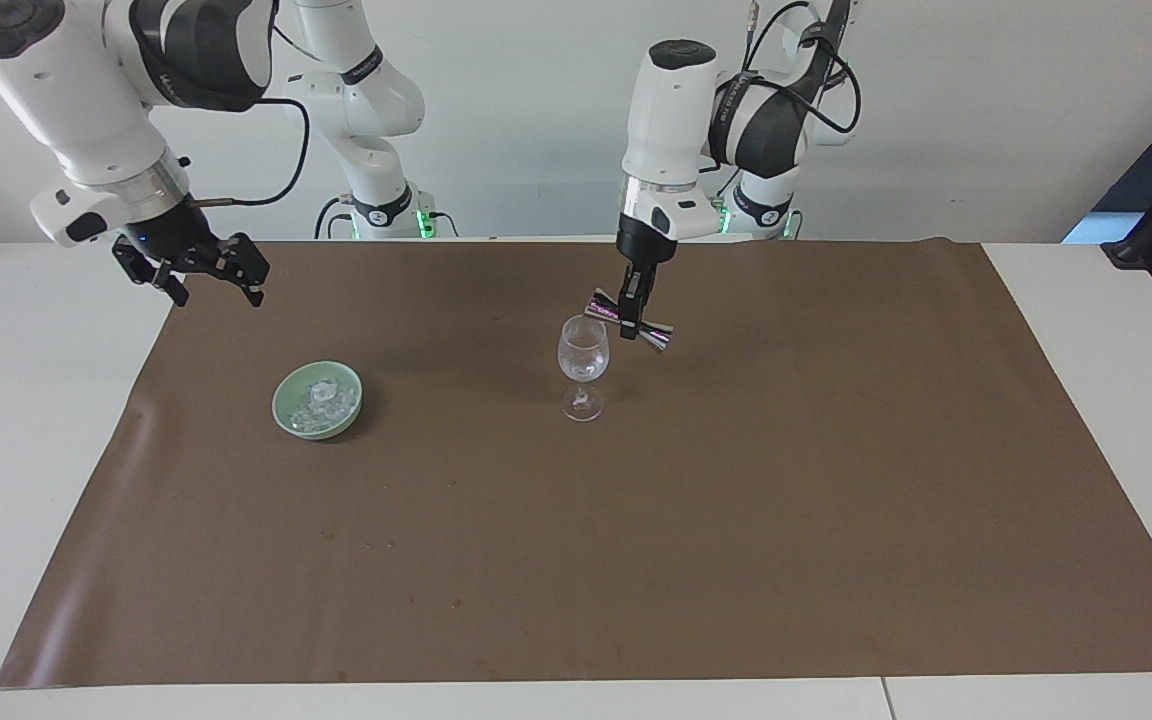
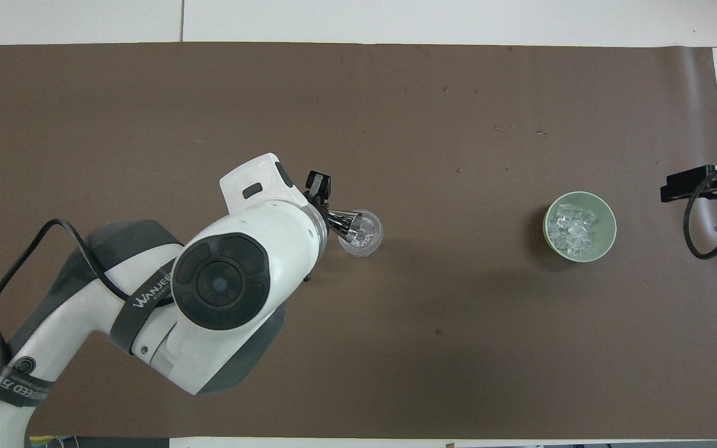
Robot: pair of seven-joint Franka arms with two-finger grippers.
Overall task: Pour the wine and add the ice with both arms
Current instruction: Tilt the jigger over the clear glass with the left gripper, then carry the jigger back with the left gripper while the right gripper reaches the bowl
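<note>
Jigger (image 1: pixel 630 323) clamped in my left gripper (image 1: pixel 633 312), tipped over the glass (image 1: pixel 583 366); I keep its mouth above the rim. Ice (image 1: pixel 321 402) sits in the bowl (image 1: pixel 288 418) toward the right arm's end from the glass, where my right gripper (image 1: pixel 198 268) waits, released.

A: Where do my two cams sit?

B: Facing cam is high, across the table, looking back at my arms' bases along the wall. Overhead cam is above my end, looking steeply down and forward, closer in.

A: Overlap?

B: Both catch the brown mat (image 1: pixel 636 520) (image 2: pixel 396 112), the stemmed glass (image 1: pixel 583 365) (image 2: pixel 363 235) and the green bowl (image 1: pixel 317 400) (image 2: pixel 580 226), half a turn apart.
</note>
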